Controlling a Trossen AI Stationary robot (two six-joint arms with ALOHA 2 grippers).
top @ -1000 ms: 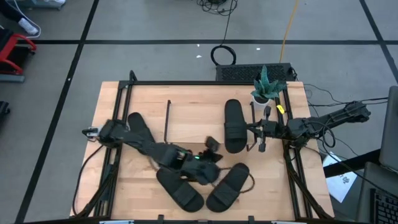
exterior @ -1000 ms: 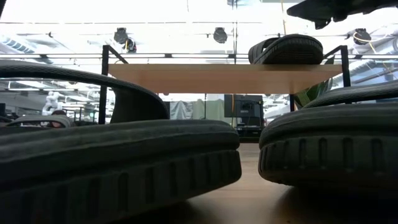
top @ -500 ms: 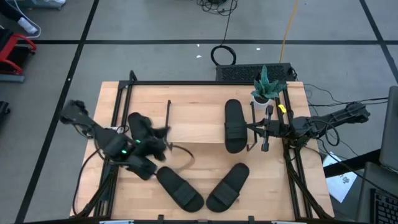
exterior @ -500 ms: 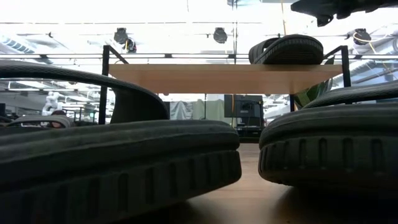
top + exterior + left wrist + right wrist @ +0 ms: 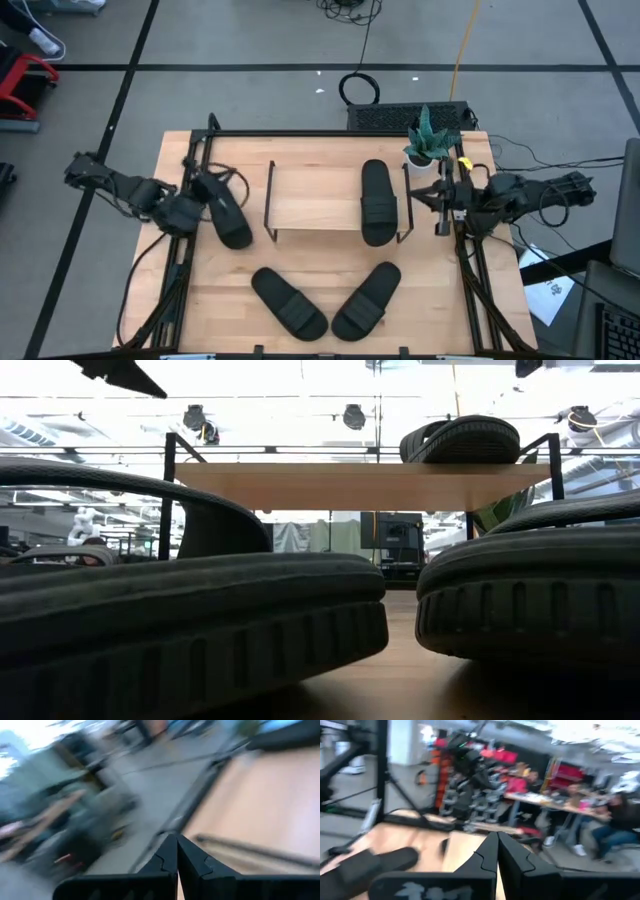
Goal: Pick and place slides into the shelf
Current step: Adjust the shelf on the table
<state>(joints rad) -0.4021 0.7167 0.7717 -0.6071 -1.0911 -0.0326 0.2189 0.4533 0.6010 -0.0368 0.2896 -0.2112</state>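
Four black slides show. One (image 5: 378,202) lies on the right end of the shelf's wooden top (image 5: 315,200), also in the low view (image 5: 460,438). Two lie on the table near its front edge, one on the left (image 5: 288,302) and one on the right (image 5: 368,300). They fill the low view's foreground (image 5: 190,610) (image 5: 530,595). The fourth (image 5: 228,215) lies on the table left of the shelf. My left gripper (image 5: 205,180) (image 5: 176,845) is shut and empty, above the table's left edge beside that slide. My right gripper (image 5: 425,195) (image 5: 497,842) is shut and empty, right of the shelf.
A small potted plant (image 5: 428,140) stands at the table's far right corner. Black rails (image 5: 190,200) run along the table's left and right sides. Cables lie on the floor beyond the far edge. People sit at desks in the room (image 5: 600,820).
My left gripper has swung from the middle of the table, near the two front slides, toward the left edge and up. My right gripper has drawn back from the slide on the shelf toward the table's right edge. The slides have stayed where they were.
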